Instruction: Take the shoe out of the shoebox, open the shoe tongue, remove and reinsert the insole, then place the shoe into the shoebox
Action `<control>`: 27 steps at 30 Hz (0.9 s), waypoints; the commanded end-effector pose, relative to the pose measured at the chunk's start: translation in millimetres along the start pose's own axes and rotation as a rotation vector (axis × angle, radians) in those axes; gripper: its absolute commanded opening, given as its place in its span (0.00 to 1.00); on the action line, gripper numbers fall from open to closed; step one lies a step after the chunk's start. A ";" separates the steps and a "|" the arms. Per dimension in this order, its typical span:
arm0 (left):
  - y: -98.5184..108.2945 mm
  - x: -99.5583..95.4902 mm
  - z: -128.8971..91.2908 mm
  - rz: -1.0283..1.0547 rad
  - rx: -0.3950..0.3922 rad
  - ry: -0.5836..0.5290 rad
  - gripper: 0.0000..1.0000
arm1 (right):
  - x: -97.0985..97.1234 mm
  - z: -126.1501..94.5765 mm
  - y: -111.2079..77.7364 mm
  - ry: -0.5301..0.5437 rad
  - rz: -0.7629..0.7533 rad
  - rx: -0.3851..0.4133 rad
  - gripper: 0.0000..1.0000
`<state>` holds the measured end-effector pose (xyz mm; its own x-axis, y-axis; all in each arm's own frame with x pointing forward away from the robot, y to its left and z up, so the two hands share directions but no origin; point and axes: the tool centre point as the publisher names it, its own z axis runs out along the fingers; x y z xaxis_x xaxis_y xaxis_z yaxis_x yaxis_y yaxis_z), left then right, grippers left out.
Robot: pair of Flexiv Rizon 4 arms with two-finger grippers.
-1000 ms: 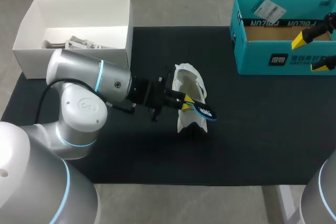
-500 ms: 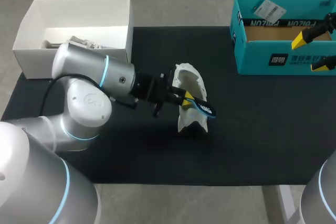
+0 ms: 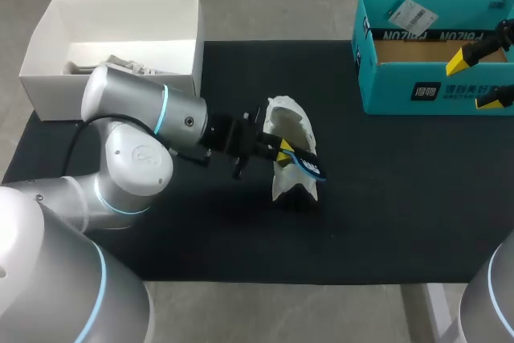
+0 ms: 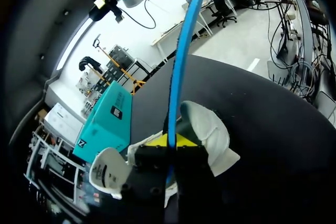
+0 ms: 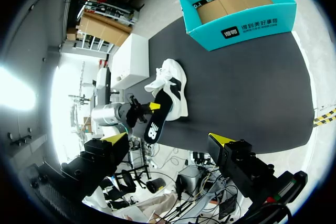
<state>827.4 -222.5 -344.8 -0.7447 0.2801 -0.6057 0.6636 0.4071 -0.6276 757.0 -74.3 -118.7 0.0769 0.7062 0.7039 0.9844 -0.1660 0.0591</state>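
A white shoe (image 3: 287, 122) stands on the black mat (image 3: 385, 198) at mid-table. My left gripper (image 3: 284, 150) is at the shoe's side, shut on a blue-and-black insole (image 3: 312, 168) that sticks out past the shoe. In the left wrist view the insole (image 4: 181, 61) runs edge-on up from the gripper (image 4: 170, 141), with the shoe (image 4: 210, 135) just beside the fingers. My right gripper (image 3: 479, 79) hangs open over the teal shoebox (image 3: 434, 90) at the far right. From the right wrist the shoe (image 5: 170, 85), insole (image 5: 156, 119) and shoebox (image 5: 236, 11) lie far ahead of the open gripper (image 5: 167, 138).
A white open box (image 3: 48, 38) with some packing bits inside stands at the mat's back left, behind my left arm. The teal shoebox holds brown cardboard and has a label on its far flap.
My left arm has shifted slightly, drawing the held insole a little closer in to the shoe. The right arm has not moved.
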 end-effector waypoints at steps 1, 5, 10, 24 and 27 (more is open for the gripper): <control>5.5 -0.4 6.2 -0.014 -0.015 0.004 0.00 | 0.0 0.4 -0.2 -0.003 0.002 0.000 1.00; 9.5 -0.8 5.0 -0.029 -0.027 -0.008 0.00 | 0.0 0.4 -0.2 -0.003 0.002 0.000 1.00; 15.6 -2.4 5.8 -0.050 -0.037 -0.011 0.00 | 0.0 0.4 -0.2 -0.003 0.002 0.000 1.00; -11.4 -3.4 -10.7 -0.030 0.026 -0.029 0.42 | 0.0 0.4 -0.2 -0.003 0.002 0.000 1.00; -19.3 -3.8 -14.6 -0.014 0.038 -0.031 0.38 | 0.0 0.4 -0.2 -0.003 0.002 0.000 1.00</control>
<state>822.5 -225.9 -327.4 -0.7544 0.2513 -0.6064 0.6530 0.3812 -0.6545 756.9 -74.5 -118.5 0.0769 0.7063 0.7037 0.9844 -0.1659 0.0589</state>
